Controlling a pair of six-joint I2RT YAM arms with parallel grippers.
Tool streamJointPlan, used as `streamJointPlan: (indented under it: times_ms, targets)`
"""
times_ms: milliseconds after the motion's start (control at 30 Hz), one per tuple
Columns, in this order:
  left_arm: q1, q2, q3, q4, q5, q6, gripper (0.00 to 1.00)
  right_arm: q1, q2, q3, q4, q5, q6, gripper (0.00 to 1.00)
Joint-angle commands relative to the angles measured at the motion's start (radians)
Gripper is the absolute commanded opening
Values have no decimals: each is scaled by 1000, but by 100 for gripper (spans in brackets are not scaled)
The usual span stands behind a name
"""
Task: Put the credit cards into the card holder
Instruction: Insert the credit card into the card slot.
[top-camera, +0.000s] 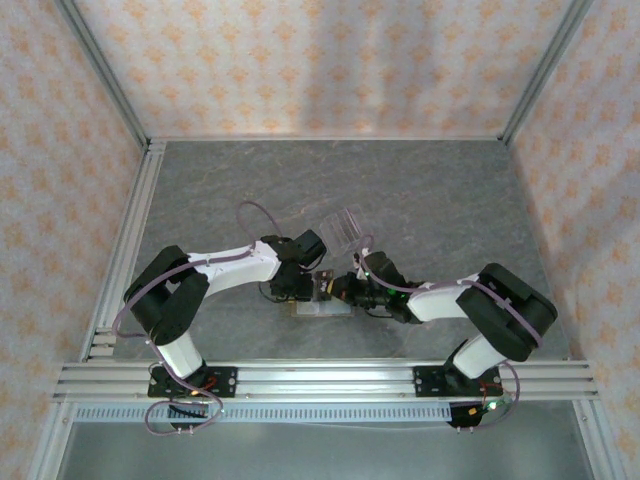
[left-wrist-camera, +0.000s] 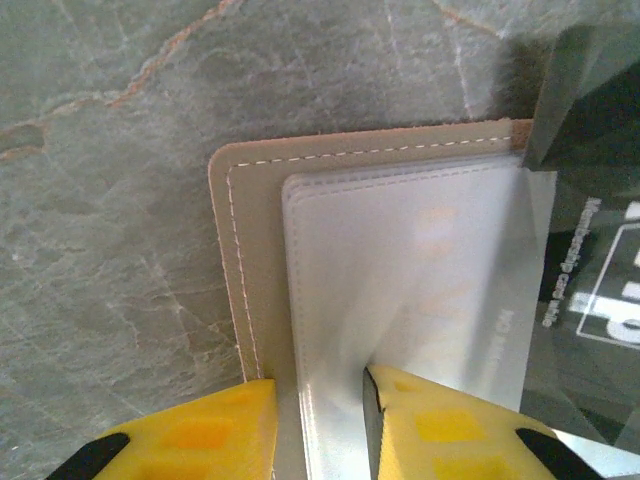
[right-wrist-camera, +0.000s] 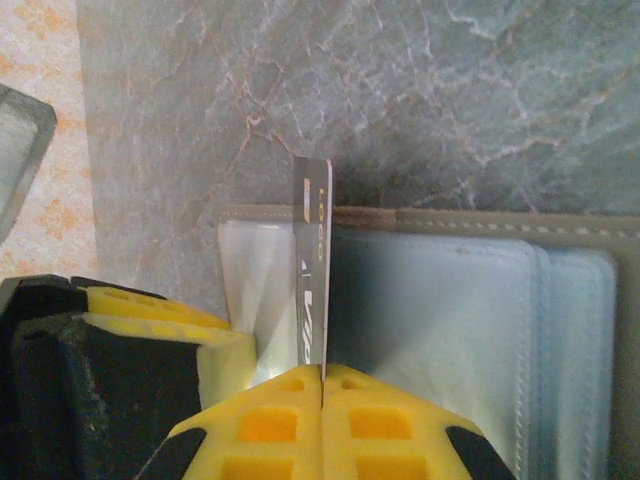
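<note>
The tan card holder (top-camera: 322, 302) lies open and flat between the two arms, its clear plastic sleeves (left-wrist-camera: 400, 260) facing up. My left gripper (left-wrist-camera: 320, 385) is low over it with its jaws a little apart. One finger is over the tan stitched border (left-wrist-camera: 250, 200) and the other is on the sleeve. My right gripper (right-wrist-camera: 322, 375) is shut on a dark credit card (right-wrist-camera: 313, 260) with white print, held on edge, its far end reaching the sleeves (right-wrist-camera: 440, 320) near the holder's tan rim (right-wrist-camera: 500, 222). The same card (left-wrist-camera: 590, 300) appears at the right of the left wrist view.
A clear acrylic slotted stand (top-camera: 343, 228) stands just behind the grippers. The grey stone-patterned table (top-camera: 450, 200) stretches to patterned walls on three sides, with a metal rail (top-camera: 320, 380) at the near edge. The two grippers (top-camera: 305, 285) (top-camera: 342, 290) are nearly touching.
</note>
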Motion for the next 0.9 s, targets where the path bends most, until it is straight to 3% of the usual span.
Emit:
streamJointPlan:
  times_ms: [0,300,867]
  targets:
    - [-10,6,-27,-25,5,-11,29,9,-43,-30,-77,-1,-34,0]
    - [-10,-2,-38,-17,5,-20,29,28,-79,-27,-186,-22,-90,0]
    - [-20,-20,-48,-9,0,-34,29,55,-28,29,-196,-39,-104,0]
